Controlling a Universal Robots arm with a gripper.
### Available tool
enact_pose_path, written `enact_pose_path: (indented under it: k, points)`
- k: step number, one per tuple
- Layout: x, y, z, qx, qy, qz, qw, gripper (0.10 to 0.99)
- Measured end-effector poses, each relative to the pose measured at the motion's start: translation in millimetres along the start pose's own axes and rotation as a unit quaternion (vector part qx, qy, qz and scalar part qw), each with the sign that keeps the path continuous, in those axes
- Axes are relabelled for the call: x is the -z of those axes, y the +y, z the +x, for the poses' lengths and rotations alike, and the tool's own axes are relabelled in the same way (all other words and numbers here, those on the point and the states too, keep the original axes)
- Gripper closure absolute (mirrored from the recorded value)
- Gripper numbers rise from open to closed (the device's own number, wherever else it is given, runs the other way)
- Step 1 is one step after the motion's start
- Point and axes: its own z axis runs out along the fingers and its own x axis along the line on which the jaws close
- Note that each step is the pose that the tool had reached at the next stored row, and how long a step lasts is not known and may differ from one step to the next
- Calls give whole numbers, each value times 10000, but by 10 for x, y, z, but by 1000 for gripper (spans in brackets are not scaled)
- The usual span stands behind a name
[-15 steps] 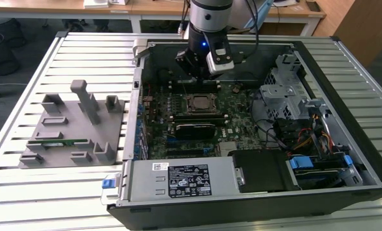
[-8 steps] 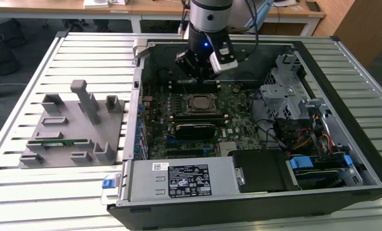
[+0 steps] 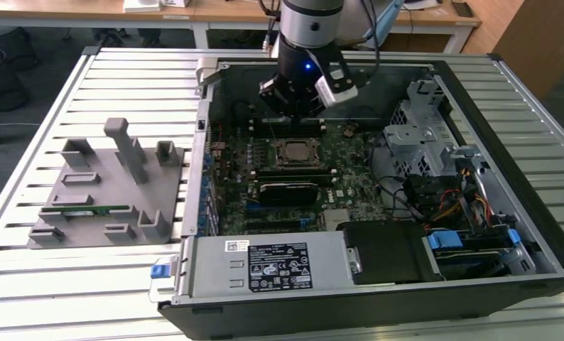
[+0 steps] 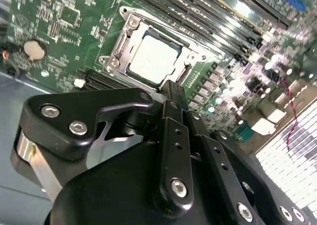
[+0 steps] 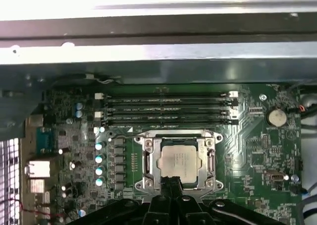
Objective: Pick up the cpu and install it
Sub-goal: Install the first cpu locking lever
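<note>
Cpu [image 5: 179,160] lay seated in its socket [image 5: 148,158] on the motherboard [image 5: 257,140], just ahead of our gripper [image 5: 171,185], whose fingers [image 4: 173,93] we noted pressed together and empty, poised above the socket's near edge.

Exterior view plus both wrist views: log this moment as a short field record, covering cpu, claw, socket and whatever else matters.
cpu: silvery square chip seated in the motherboard socket, also seen in the second wrist view
socket frame: metal bracket around the chip
claw: above the motherboard inside the open computer case, holding nothing; fingers shut
memory slots: beside the socket
gray fixture tray: on the slatted table, at the exterior view's left
</note>
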Motion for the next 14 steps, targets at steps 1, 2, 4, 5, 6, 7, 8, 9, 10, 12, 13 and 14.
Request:
enact_pose_path:
  k: [1, 2, 4, 5, 6, 7, 8, 9, 10, 12, 13, 14]
  points:
    - [-1, 0, 0, 91, 2, 2, 10000, 980]
    - [-1, 0, 0, 173, 4, 5, 9999, 980]
    - [-3, -1, 9, 212, 4, 5, 9998, 980]
    - [-4, -1, 35, 212, 1, 4, 9998, 980]
    - [-5, -1, 71, 212, -6, 4, 9998, 980]
    - [-6, -1, 110, 213, -14, 5, 9998, 980]
    - [-7, -1, 148, 212, -24, 6, 9998, 980]
    - [-8, -2, 177, 212, -32, 6, 9998, 980]
    - [-9, -2, 201, 212, -38, 6, 9998, 980]
    - [-11, 0, 226, 212, -48, 5, 9998, 980]
    - [-11, 2, 232, 213, -51, 6, 9998, 980]
    - [-11, 5, 240, 213, -55, 6, 9998, 980]
